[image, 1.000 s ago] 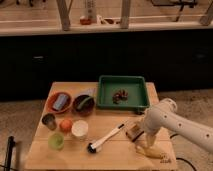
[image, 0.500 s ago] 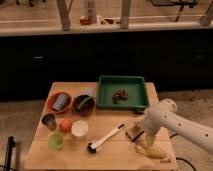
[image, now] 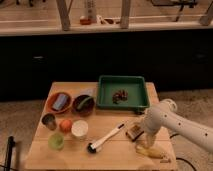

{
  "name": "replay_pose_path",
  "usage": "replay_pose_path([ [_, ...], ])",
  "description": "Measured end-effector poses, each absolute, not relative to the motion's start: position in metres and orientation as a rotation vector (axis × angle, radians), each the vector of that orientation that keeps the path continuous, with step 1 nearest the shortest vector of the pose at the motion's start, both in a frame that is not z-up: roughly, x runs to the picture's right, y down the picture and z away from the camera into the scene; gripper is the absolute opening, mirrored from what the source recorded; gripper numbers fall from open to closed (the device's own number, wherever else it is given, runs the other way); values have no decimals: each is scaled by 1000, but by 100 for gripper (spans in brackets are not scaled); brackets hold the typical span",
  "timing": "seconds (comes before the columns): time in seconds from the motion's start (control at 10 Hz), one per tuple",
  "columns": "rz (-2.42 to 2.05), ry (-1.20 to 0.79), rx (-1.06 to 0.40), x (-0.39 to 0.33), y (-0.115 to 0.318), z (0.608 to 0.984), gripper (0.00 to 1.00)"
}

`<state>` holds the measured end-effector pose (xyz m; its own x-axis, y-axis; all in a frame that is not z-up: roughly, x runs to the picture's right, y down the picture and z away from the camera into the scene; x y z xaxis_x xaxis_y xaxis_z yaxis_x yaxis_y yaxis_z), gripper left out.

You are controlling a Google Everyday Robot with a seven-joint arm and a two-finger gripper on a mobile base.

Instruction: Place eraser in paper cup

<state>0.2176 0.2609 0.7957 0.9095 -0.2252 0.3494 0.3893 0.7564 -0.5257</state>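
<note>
1. Nearest item: a yellowish tapered object (image: 151, 151) lies on the desk (image: 40, 155), just in front of the claw (image: 141, 136).

2. Claw: it is lowered to the desk surface at the right-hand end of the desk. How far open it is cannot be told, as the white wrist covers it. No object can be confirmed in its hold.

3. Eraser (image: 133, 133): it rests on the desk, right beside the claw on the camera-left side. Whether the two touch cannot be told.

4. Change over the last second: none visible. Arm, claw and eraser occupy the same positions as before (the grasp step appears to be in progress, not complete). Judgement: the eraser has not been lifted, so the task is at an early stage.

5. Brush (image: 106, 138): it lies diagonally, near the claw on the camera-left side, between eraser and cup.

6. Paper cup (image: 79, 129): it stands upright, well apart from the claw, past the brush. A green cup (image: 56, 142) and an orange ball (image: 65, 125) stand just beside it. Judgement: the carry must clear the brush and end over the white cup, not the green one.

7. Farthest: the green tray (image: 122, 106), beyond the claw.
</note>
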Motion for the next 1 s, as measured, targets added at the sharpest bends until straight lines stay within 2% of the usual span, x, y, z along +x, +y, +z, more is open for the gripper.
replay_pose_path([
  [0.8,-380,-300,-655,217,256,805,80],
  [1.0,-402,-305,-660,214,256,809,69],
])
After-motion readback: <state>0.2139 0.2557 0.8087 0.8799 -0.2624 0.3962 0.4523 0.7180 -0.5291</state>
